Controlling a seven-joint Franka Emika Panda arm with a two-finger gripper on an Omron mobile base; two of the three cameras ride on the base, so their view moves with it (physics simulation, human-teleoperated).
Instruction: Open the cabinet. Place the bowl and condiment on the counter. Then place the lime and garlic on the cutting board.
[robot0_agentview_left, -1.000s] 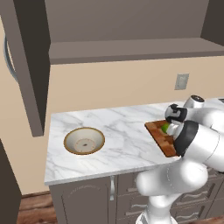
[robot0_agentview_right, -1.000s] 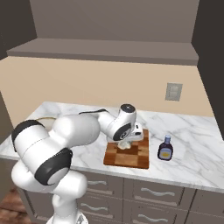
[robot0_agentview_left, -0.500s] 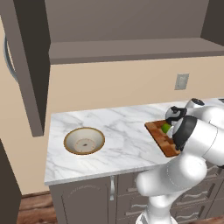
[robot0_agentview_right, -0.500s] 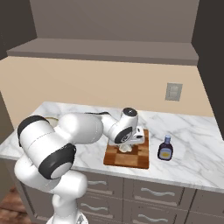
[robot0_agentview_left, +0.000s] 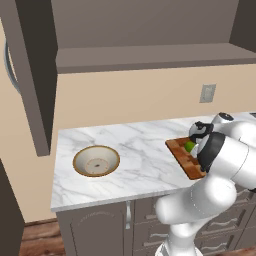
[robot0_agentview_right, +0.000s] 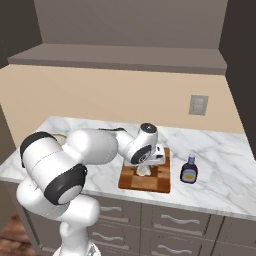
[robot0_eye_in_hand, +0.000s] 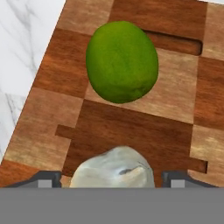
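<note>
Smooth oval lime (robot0_eye_in_hand: 122, 61), lumpy pale garlic (robot0_eye_in_hand: 113, 172) on checkered wooden cutting board (robot0_eye_in_hand: 175, 131), pincer (robot0_eye_in_hand: 111, 178) spread wide, empty

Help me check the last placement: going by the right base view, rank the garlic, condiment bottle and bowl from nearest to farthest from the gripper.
1. Garlic: between the open gripper's fingertips, on the cutting board.
2. Condiment: on the counter, just right of the board.
3. Bowl: far left on the counter, behind the arm.
</note>
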